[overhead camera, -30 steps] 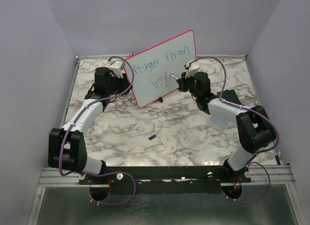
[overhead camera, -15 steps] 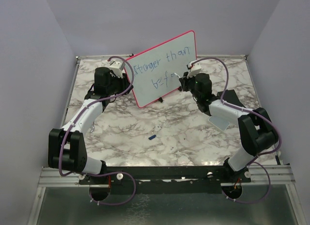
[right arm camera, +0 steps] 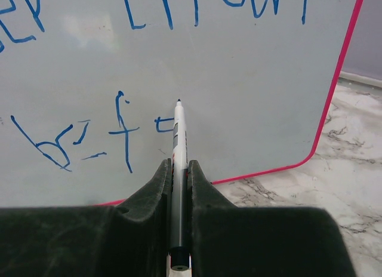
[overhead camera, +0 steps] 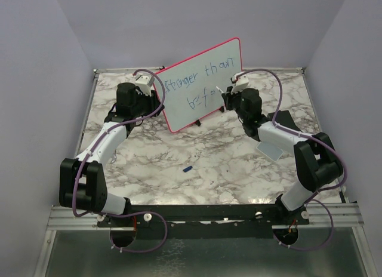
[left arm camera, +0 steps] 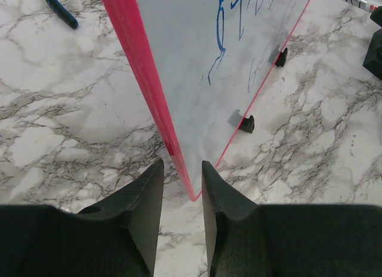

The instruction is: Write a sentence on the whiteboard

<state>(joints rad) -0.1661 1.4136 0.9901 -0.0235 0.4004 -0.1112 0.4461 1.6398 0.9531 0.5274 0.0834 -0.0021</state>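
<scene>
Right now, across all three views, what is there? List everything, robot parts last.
whiteboard: one, white with a pink-red frame, standing tilted at the back middle
sentence: two rows, blue, on the whiteboard
marker: one, white, tip by the second row
small object: one, blue, lying mid-table
pad: one, grey, under the right forearm
table: one, marbled white
left gripper: black, astride the whiteboard's left edge
right gripper: black, shut on the marker
</scene>
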